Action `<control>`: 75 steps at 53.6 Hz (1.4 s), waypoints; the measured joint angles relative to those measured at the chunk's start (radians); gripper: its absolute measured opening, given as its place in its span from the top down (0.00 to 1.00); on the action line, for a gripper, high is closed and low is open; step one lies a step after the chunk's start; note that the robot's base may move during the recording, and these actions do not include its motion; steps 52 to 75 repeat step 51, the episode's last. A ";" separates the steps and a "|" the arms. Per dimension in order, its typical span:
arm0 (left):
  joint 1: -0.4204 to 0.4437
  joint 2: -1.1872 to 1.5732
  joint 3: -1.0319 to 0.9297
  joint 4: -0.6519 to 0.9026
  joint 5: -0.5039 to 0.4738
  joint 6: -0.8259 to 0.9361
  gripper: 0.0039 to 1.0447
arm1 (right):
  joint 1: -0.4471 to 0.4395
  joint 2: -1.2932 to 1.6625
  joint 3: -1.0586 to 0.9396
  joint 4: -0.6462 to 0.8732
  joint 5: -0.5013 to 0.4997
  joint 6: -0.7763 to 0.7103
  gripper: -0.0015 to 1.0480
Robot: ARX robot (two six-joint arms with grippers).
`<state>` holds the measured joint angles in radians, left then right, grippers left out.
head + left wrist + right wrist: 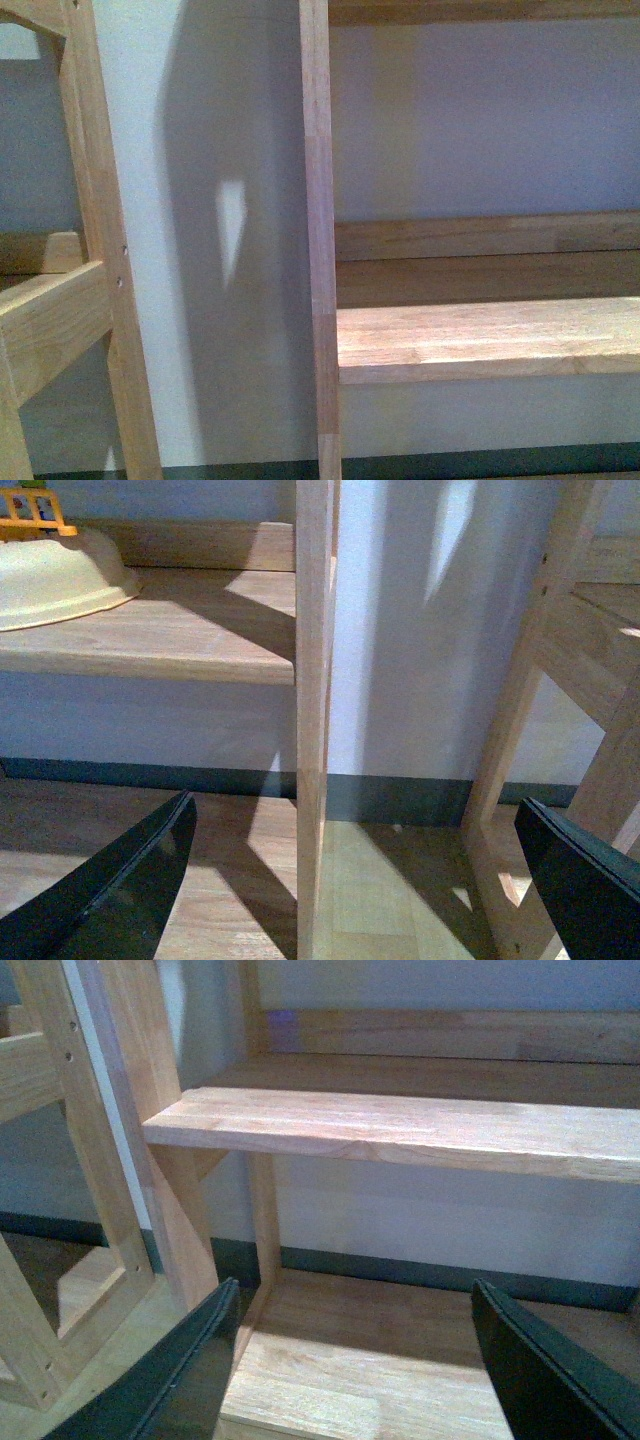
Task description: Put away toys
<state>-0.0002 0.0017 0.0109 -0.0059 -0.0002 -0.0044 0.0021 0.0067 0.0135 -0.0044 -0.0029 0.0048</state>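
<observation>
Tools (350, 880) (360, 1360) both hanging spread and empty, facing pale wooden shelf (400, 1125), showing no plush toy either side.

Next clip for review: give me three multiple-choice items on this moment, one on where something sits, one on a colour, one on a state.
1. Where is the cream bowl in the left wrist view?
A. on a wooden shelf
B. on the floor
C. between the fingers

2. What colour is the band along the foot of the wall?
A. red
B. dark green
C. white

3. How do both grippers stand?
A. shut on a toy
B. shut, empty
C. open, empty

Answers: 1 A, the bowl rests on the shelf board. 2 B, a dark green strip. 3 C, the left gripper and right gripper show spread fingers with nothing between them.
</observation>
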 joint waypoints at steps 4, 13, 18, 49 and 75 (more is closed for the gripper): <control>0.000 0.000 0.000 0.000 0.000 0.000 0.05 | 0.000 0.000 0.000 0.000 0.000 0.000 0.13; 0.000 0.000 0.000 0.000 0.000 0.000 0.05 | 0.000 0.000 0.000 0.000 0.000 -0.001 0.00; 0.000 0.000 0.000 0.000 0.000 0.000 0.05 | 0.000 0.000 0.000 0.000 0.000 -0.002 0.00; 0.000 0.000 0.000 0.000 0.000 0.000 0.05 | 0.000 0.000 0.000 0.000 0.000 -0.002 0.00; 0.000 0.000 0.000 0.000 0.000 0.000 0.05 | 0.000 0.000 0.000 0.000 0.000 -0.002 0.00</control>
